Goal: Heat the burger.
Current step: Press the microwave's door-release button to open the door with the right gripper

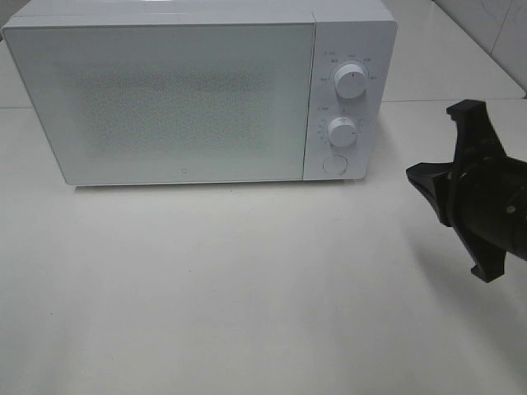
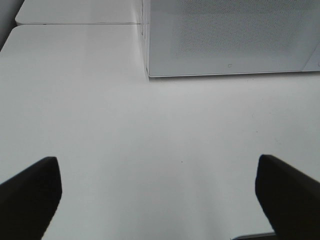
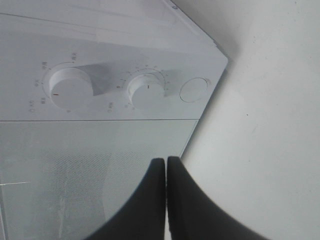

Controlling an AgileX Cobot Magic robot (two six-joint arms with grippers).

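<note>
Your right hand (image 3: 166,163) is closed, its two black fingers pressed flat together with nothing between them. In the high view it hangs over the right edge of the desk (image 1: 247,288), in front of and to the right of the microwave (image 1: 189,99). It is clear of the microwave, with its tip turned towards the control panel (image 1: 346,107).

Your left hand (image 2: 156,165) stands wide open and empty. Its two dark fingers (image 2: 30,195) are spread far apart over bare desk surface. The wrist view shows the lower front left corner of the microwave ahead of it, well apart. The high view does not show this hand.

The microwave sits along the far edge of the desk, towards the left, facing forward. Its door (image 1: 165,99) is shut flush with the body. The dotted window in the door gives no readable view of the interior.

On the control panel, right of the door, the upper knob (image 1: 352,81) sits above the lower knob (image 1: 342,132). The round button (image 1: 334,164) is at the bottom. Neither hand touches any of them.

The burger does not appear in any of the three views. I cannot tell where it is, and with the door shut I cannot confirm whether it lies inside the microwave.
</note>
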